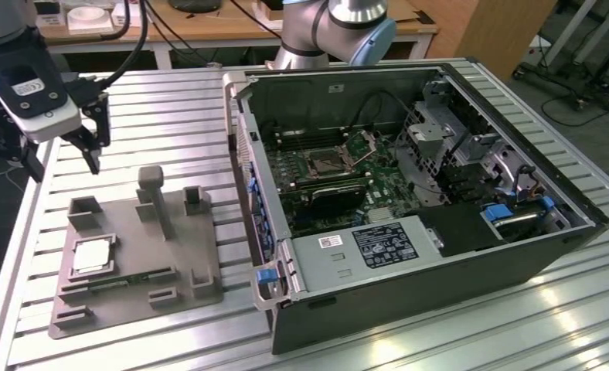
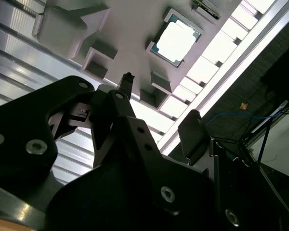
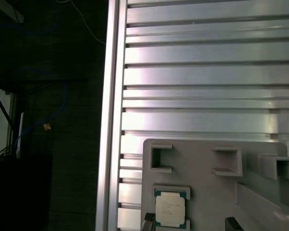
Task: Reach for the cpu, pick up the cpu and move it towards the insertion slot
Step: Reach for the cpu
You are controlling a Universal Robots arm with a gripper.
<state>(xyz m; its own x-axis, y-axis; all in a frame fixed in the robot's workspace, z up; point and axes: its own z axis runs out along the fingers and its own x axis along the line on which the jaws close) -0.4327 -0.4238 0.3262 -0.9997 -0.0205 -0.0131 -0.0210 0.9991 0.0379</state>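
Black claw (image 1: 66, 170), fingers apart and empty, hovers above the ribbed aluminium bench (image 1: 165, 100), near the silvery square cpu (image 1: 93, 255) in its grey plastic fixture (image 1: 186, 259).

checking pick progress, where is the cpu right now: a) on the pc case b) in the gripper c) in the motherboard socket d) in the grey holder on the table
d: the cpu lies in a pocket of the grey holder, apart from the open, empty gripper.
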